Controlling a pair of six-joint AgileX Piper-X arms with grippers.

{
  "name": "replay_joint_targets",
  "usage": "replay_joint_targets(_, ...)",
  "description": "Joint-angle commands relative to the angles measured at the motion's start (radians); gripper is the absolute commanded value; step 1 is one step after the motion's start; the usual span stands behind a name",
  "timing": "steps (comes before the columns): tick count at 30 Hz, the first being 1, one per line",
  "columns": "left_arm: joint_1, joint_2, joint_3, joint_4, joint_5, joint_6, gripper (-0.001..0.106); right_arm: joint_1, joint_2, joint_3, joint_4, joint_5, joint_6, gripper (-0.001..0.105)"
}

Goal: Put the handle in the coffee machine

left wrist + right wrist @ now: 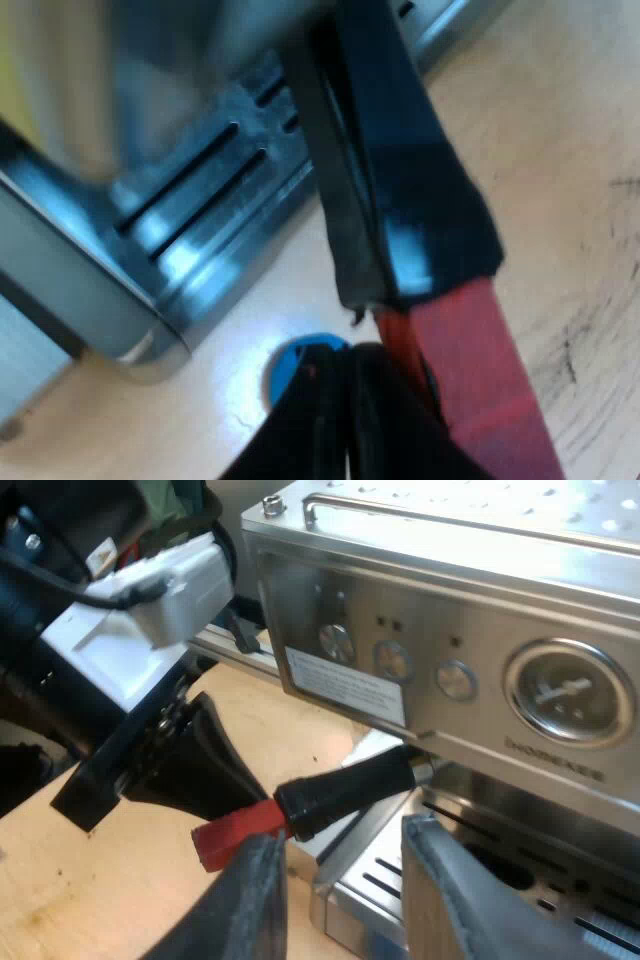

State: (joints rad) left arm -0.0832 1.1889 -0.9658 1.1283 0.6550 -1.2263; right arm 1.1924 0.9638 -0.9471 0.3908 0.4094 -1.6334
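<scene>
The holder's dark handle (400,170) ends in red (480,370), and my left gripper (350,365) is shut empty against that red end. Seen from the right wrist, the handle (345,785) slopes up to the espresso machine's front (450,630), where its metal end meets the underside below the buttons. The left gripper (235,810) only touches the red end (232,832) there too. My right gripper (340,900) hangs open over the drip tray (370,875), just below the handle, with nothing between its fingers.
The slotted drip tray (200,200) lies close beside the handle. A blue round thing (290,365), perhaps the tamper, rests on the wooden table (570,200) under my left fingers. A pressure gauge (565,695) and round buttons (393,660) line the machine's front panel.
</scene>
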Motion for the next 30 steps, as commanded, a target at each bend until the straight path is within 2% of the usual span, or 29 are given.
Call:
replay_joint_targets(1, -0.044, -0.037, 0.022, 0.012, 0.069, -0.044, 0.000, 0.001, -0.028, -0.004, 0.035, -0.031, -0.001, 0.032)
replay_joint_targets(3, -0.088, -0.057, 0.023, -0.007, 0.069, -0.089, 0.000, 0.001, -0.042, -0.004, 0.057, -0.061, -0.001, 0.032)
replay_joint_targets(5, -0.128, -0.063, 0.023, -0.019, 0.066, -0.105, 0.000, 0.001, -0.049, -0.004, 0.062, -0.080, -0.001, 0.032)
replay_joint_targets(9, -0.227, -0.063, 0.023, -0.087, 0.031, -0.177, 0.000, 0.001, -0.059, -0.004, 0.072, -0.101, -0.001, 0.032)
replay_joint_targets(14, -0.286, -0.063, 0.023, -0.145, 0.008, -0.225, 0.000, 0.001, -0.072, -0.004, 0.125, -0.101, 0.001, 0.032)
replay_joint_targets(15, -0.290, -0.063, 0.023, -0.145, 0.008, -0.228, 0.000, 0.001, -0.080, -0.004, 0.163, -0.101, 0.025, 0.036)
replay_joint_targets(16, -0.347, -0.063, 0.023, -0.180, 0.008, -0.244, 0.000, 0.001, -0.088, -0.004, 0.189, -0.101, 0.039, 0.042)
replay_joint_targets(17, -0.358, -0.063, 0.023, -0.188, 0.010, -0.244, 0.000, 0.001, -0.092, -0.004, 0.200, -0.101, 0.042, 0.047)
replay_joint_targets(19, -0.376, -0.063, 0.023, -0.212, 0.020, -0.244, 0.000, 0.001, -0.104, -0.004, 0.239, -0.107, 0.049, 0.064)
replay_joint_targets(21, -0.380, -0.063, 0.023, -0.234, 0.042, -0.244, 0.000, -0.001, -0.113, -0.004, 0.259, -0.121, 0.070, 0.070)
replay_joint_targets(24, -0.379, -0.063, 0.023, -0.289, 0.113, -0.244, 0.000, -0.001, -0.130, -0.004, 0.292, -0.124, 0.088, 0.070)
replay_joint_targets(27, -0.379, -0.063, 0.023, -0.343, 0.119, -0.253, 0.000, -0.001, -0.140, -0.004, 0.306, -0.124, 0.088, 0.070)
replay_joint_targets(30, -0.379, -0.060, 0.023, -0.372, 0.159, -0.253, 0.000, -0.001, -0.149, -0.004, 0.309, -0.124, 0.088, 0.070)
